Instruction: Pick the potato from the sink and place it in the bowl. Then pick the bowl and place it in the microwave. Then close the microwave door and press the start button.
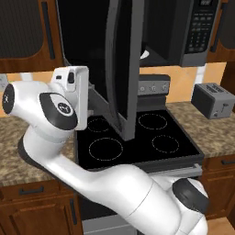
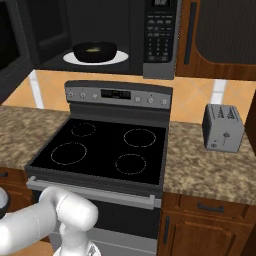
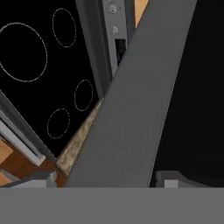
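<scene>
Two fingertips (image 3: 38, 177) of the gripper (image 3: 107, 180) are at the outer face of the microwave door (image 3: 131, 109), spread, not clamping it. At twelve o'clock inside the microwave (image 2: 160, 40), the bowl (image 2: 95, 51) holds the potato (image 2: 92, 49).

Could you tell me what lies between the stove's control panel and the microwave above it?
In the right base view, only a bare strip of orange wall lies between the control panel and the microwave.
</scene>
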